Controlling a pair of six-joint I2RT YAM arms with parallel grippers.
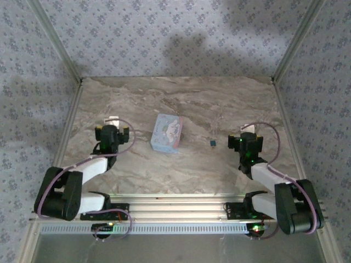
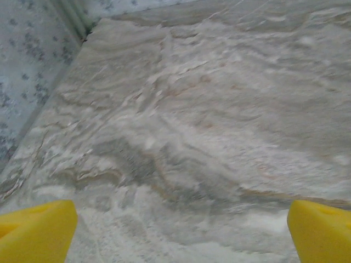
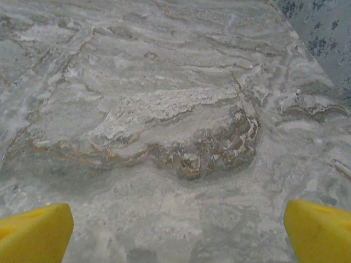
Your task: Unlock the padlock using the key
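The padlock point(image 1: 211, 143) is a tiny dark blue block lying on the marble table point(image 1: 192, 104), right of centre. I cannot see the key in any view. My right gripper point(image 1: 248, 130) sits a short way to the right of the padlock. In the right wrist view its yellow fingertips point(image 3: 35, 233) stand wide apart, so the right gripper point(image 3: 178, 235) is open over bare marble. My left gripper point(image 1: 112, 121) is far to the left of the padlock. The left gripper point(image 2: 181, 235) is open too, with its fingertips point(image 2: 38, 230) at the frame's corners and nothing between them.
A pale blue box point(image 1: 167, 133) with a patterned top stands between the two arms, left of the padlock. Patterned walls with metal corner posts point(image 1: 71, 71) close the table on three sides. Cables loop off both wrists.
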